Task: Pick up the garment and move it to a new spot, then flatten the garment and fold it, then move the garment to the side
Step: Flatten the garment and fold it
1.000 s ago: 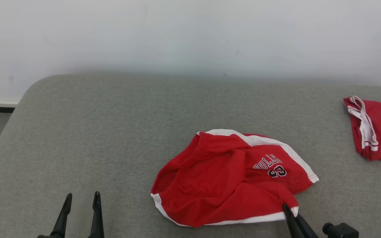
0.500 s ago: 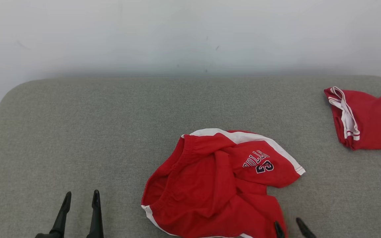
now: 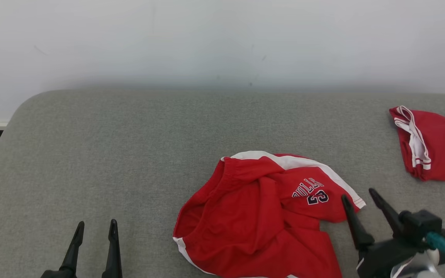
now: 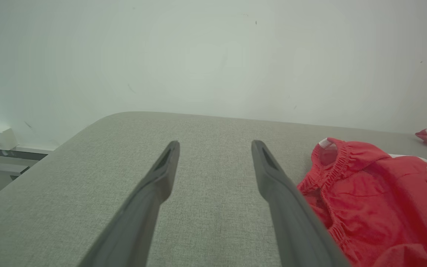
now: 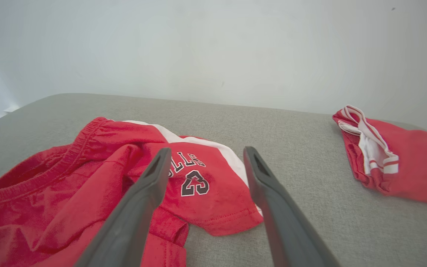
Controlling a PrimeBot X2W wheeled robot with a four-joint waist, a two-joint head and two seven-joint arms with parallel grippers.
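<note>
Red shorts (image 3: 261, 216) lie crumpled mid grey cushion (image 3: 110, 135), bunched and folded on themselves, so I reckon we're at the flatten step, fold not begun. Next: pinch the numbered leg's hem w/ the right gripper only. Right gripper (image 3: 357, 194) hovers just beside the numbered leg, jaws wide, empty. Left gripper (image 3: 96, 224) sits well apart to the left, jaws wide, empty too. Second red garment (image 3: 439, 150) far right, not my concern.
</note>
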